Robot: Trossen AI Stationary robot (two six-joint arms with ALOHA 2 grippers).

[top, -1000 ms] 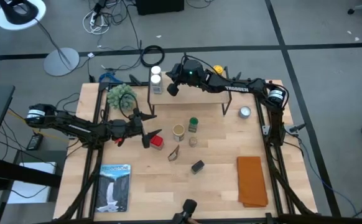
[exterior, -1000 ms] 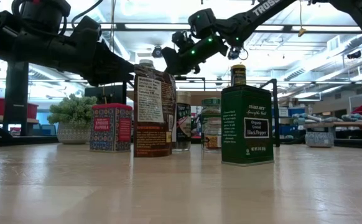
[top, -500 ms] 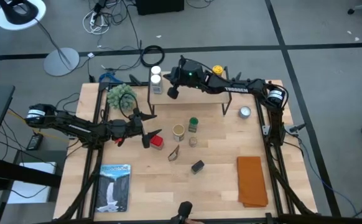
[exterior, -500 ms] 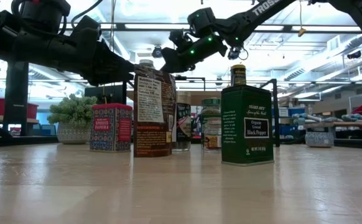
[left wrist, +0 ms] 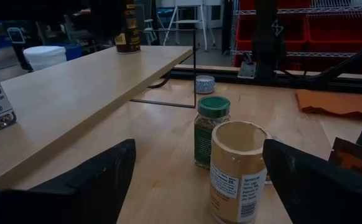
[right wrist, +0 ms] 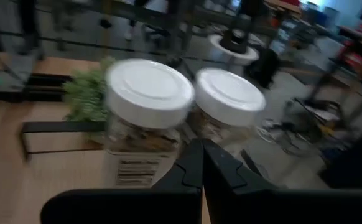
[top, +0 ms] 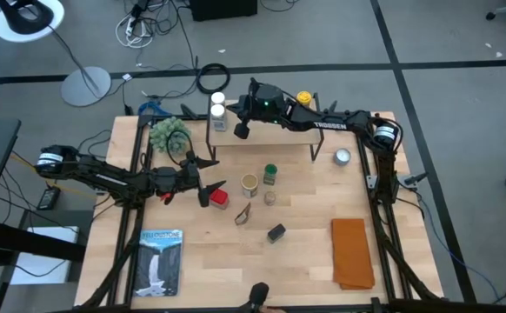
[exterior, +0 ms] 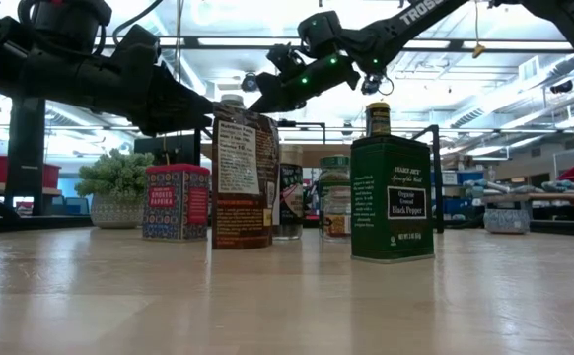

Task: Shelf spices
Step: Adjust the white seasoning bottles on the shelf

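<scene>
- Over the shelf's left end, the right gripper (top: 240,130) hangs with its fingers (right wrist: 193,167) pressed fully together, holding nothing; it points at two white-capped jars (right wrist: 148,118) standing side by side on the shelf (top: 262,130).
- In the right wrist view the nearer white-capped jar shows a label and sits just ahead of the closed tips; the second jar (right wrist: 229,106) touches or nearly touches it. Whether the tips touch the nearer jar cannot be told.
- Further along the shelf stands a yellow-capped jar (top: 304,98), well apart from the white pair.
- At the worktop's left side, the left gripper (top: 203,184) is held well up with its fingers (left wrist: 91,180) spread wide and empty. A red tin (top: 220,198) lies just beside it.
- Ahead of the left gripper stands an open-topped tan canister (left wrist: 239,171), with a green-capped jar (left wrist: 211,130) just behind it, both upright on the worktop (top: 305,252).
- Near the worktop's middle, in front of the shelf: a brown packet (exterior: 243,177) standing upright, a small clear jar (top: 270,198) and a black box (top: 276,232).
- In the low view a dark green pepper tin (exterior: 393,197) stands upright nearest the camera.
- Other items: a fuzzy green plant (top: 168,134) beside the shelf's left end, a flat silver tin (top: 342,156) to the right of the shelf, an orange cloth (top: 352,252) near the front right, and a blue book (top: 160,261) front left.
</scene>
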